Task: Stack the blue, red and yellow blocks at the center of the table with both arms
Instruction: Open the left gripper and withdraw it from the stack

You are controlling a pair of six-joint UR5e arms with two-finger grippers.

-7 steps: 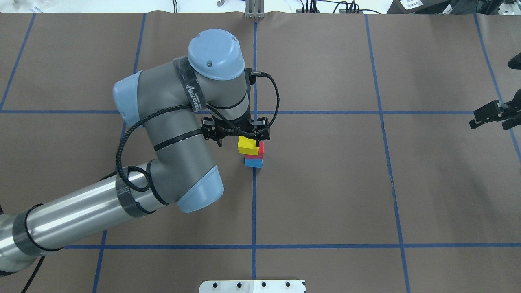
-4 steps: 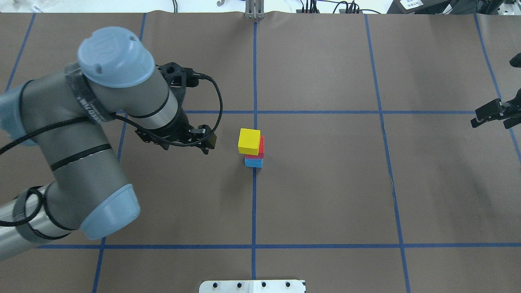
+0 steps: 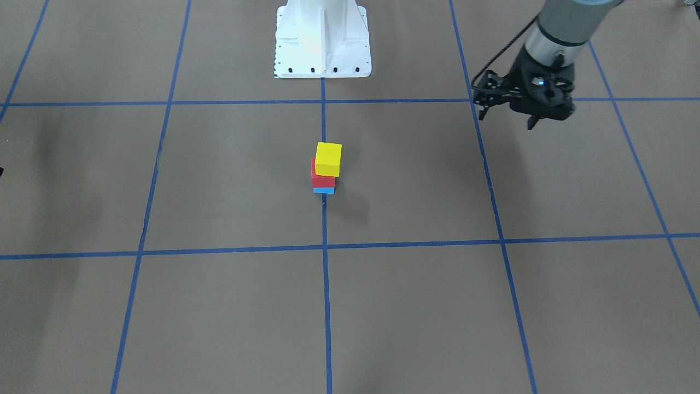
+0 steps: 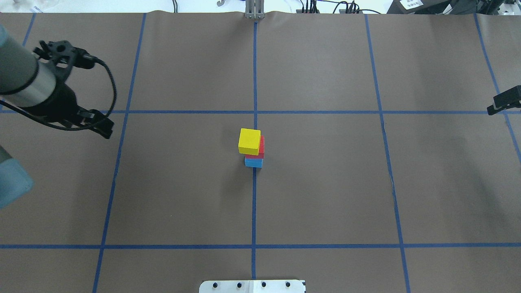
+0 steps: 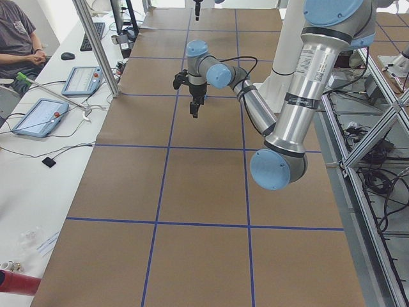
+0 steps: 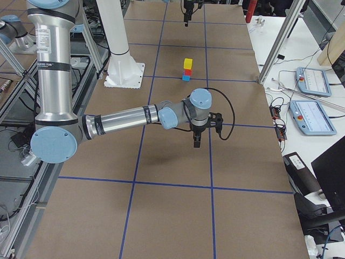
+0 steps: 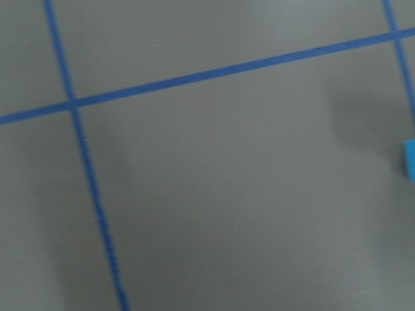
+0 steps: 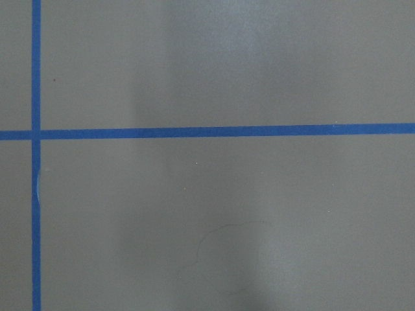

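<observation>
Left gripper (image 3: pixel 506 120) spread, empty; right gripper (image 4: pixel 504 102) also spread, empty

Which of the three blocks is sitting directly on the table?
The light blue block, at the stack's bottom; the red block sits on it, the yellow block topmost.

left arm (image 4: pixel 20 79): bent at the elbow, forearm reached far out to its own side.
left gripper (image 3: pixel 506 121): pointed down, jaws spread wide, nothing gripped.
right arm (image 6: pixel 124 117): bent sharply at the elbow, forearm reached out over the table.
right gripper (image 4: pixel 504 101): pointed down, cut off at the overhead view's edge; jaws spread wide, nothing gripped.
</observation>
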